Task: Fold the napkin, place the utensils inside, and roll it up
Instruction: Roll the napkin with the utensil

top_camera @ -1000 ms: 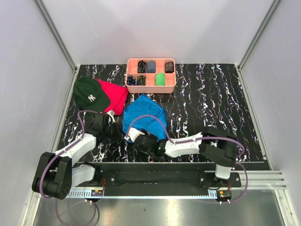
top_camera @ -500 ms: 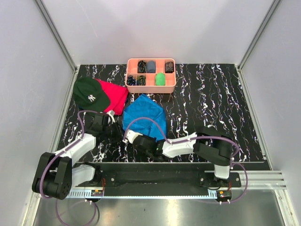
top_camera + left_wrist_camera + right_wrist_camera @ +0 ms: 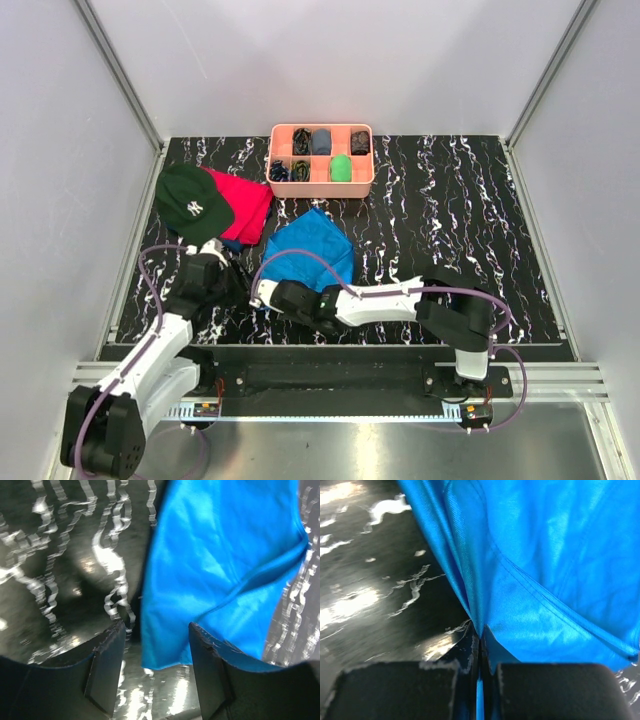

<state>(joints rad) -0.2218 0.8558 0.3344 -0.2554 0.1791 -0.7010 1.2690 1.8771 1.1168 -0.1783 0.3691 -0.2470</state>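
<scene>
Right fingers [image 3: 395, 690] are clamped on the blue napkin's [image 3: 545, 555] near corner, left fingers [image 3: 105, 667] stand apart beside it; folding looks barely begun, and next that corner wants carrying across the cloth.

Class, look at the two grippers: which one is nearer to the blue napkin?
Right. The right gripper is shut on the napkin, pinching a fold at its near edge. The left gripper stands open at the cloth's corner, with the cloth just ahead of it, not gripped.

Near edge of napkin [image 3: 312, 245] under right arm [image 3: 372, 304]
</scene>
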